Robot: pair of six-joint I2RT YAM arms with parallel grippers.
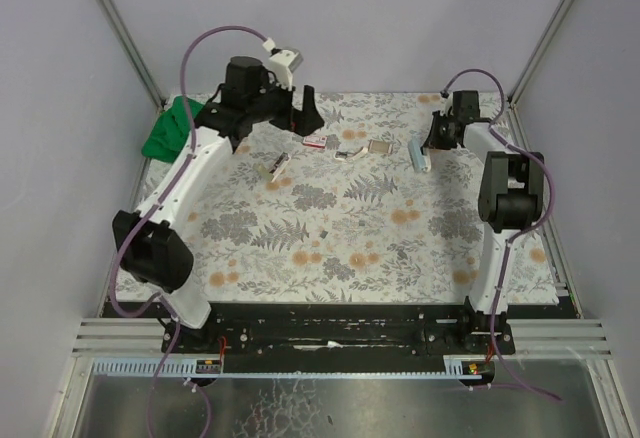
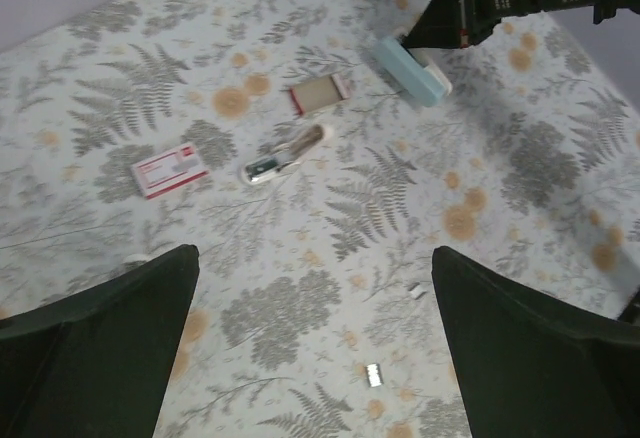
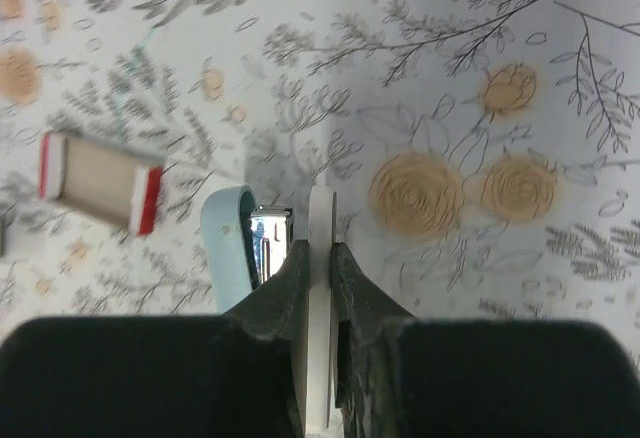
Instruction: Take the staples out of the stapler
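Staples: two tiny silvery staples (image 2: pixel 373 375) lie loose on the floral surface (image 1: pixel 400 248). The second bit is just beyond and to the right of the first in the left wrist view. Both are toward the near side of the white stapler and well apart from both staplers.
Staples' axis: the nearer bit lies with its long side running roughly away from the left wrist camera. The farther bit is too small to tell.
Staplers: two can be made out, a light-blue stapler (image 2: pixel 410 70) and a white stapler (image 2: pixel 285 156). One more small pale item (image 1: pixel 275 165) lies nearer the left arm and is too small to name.
Light-blue stapler: it is at the far right of the surface. Its long axis runs roughly near to far, and its free end points away from the right wrist. It is splayed open, with a shiny metal channel between the blue top and the white base. Its contents cannot be told.
Boxes: two, a red-and-white box (image 2: pixel 168 171) and an open box (image 2: pixel 318 94) with red ends.
Cloth: one green cloth (image 1: pixel 168 130) lies at the far left corner.
Right hand (image 3: pixel 320 250): the fingers are pinched together on the stapler's white base plate.
Left hand (image 2: pixel 315 250): it is spread wide with nothing in it, above the far middle of the surface.
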